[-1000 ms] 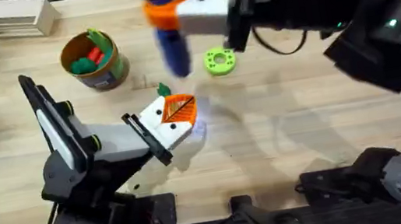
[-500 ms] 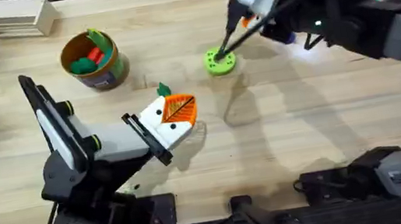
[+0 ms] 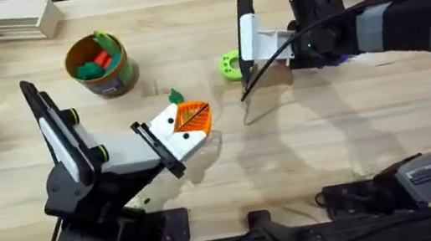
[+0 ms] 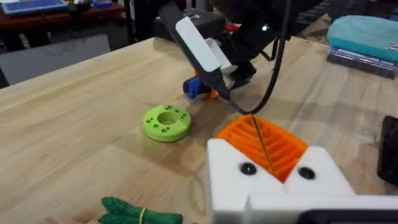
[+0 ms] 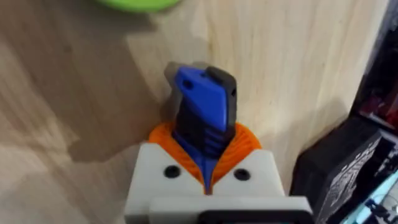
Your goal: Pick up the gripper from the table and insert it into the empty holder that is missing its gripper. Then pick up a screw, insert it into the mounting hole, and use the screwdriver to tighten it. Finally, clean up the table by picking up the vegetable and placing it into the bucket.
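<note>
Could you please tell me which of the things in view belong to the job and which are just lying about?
Job in hand:
- screwdriver, held in the right gripper
- vegetable
- bucket

Lying about:
- green disc
- wooden block
- red toy inside the bucket

bucket (image 3: 100, 66) behind left hand (image 3: 187, 129); vegetable (image 3: 175, 96) btwn them; disc (image 3: 231, 66) beside right hand (image 3: 248, 36).

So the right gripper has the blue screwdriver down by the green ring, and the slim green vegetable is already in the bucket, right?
Not quite. The right gripper does hold the blue screwdriver near the green ring, but the slim green vegetable lies on the table, as the left wrist view shows. The bucket holds other toys.
</note>
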Robot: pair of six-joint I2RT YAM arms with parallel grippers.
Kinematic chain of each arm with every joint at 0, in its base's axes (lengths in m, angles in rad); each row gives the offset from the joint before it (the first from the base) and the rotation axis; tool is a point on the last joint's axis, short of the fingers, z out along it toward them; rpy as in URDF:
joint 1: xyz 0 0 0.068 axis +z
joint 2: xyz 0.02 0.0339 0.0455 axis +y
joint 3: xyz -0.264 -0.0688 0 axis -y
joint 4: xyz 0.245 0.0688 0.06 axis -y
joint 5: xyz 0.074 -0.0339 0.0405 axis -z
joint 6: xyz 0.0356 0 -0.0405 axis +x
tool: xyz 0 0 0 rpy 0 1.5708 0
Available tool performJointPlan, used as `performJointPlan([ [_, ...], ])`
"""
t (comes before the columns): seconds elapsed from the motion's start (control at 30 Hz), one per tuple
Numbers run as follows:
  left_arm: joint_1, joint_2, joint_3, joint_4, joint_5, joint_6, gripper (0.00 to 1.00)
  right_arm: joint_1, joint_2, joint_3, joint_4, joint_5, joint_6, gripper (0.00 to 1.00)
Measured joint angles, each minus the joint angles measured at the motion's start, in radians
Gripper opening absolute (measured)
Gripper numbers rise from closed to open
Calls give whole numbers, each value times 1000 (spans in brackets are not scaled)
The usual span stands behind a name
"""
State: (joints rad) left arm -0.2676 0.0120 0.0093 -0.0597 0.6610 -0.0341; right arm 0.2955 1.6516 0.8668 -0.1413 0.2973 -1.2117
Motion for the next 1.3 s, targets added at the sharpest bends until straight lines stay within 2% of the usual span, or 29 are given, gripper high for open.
performJointPlan([
  [0.1,0,0,0,0,0,0,13,0,0,14,-48,4,0,58],
  [0.13,0,0,0,0,0,0,13,0,0,19,-62,5,3,175],
  [0.27,0,0,0,0,0,0,13,0,-5,39,-100,19,5,767],
  [0.3,0,0,0,0,0,0,13,1,-16,50,-116,28,57,981],
  [0.5,0,0,0,0,0,0,13,25,-28,49,-155,54,296,988],
  [0.67,0,0,0,0,0,0,24,57,-52,37,-179,40,596,988],
  [0.7,0,0,0,0,0,1,93,62,-58,34,-188,35,651,989],
  [0.73,0,0,0,0,0,2,395,69,-90,29,-225,1,789,989],
  [0.83,0,0,0,0,0,1,858,69,-139,25,-254,-58,898,989],
  [0.87,0,0,0,0,-1,0,985,69,-221,25,-300,-183,1070,988],
  [1.17,0,0,0,16,-27,-4,987,69,-306,25,-355,-430,1184,989],
  [1.23,0,0,12,-23,-70,-31,987,69,-319,25,-356,-462,1190,989],
  [1.3,0,0,60,-127,-134,-62,987,69,-329,25,-356,-483,1194,989],
])
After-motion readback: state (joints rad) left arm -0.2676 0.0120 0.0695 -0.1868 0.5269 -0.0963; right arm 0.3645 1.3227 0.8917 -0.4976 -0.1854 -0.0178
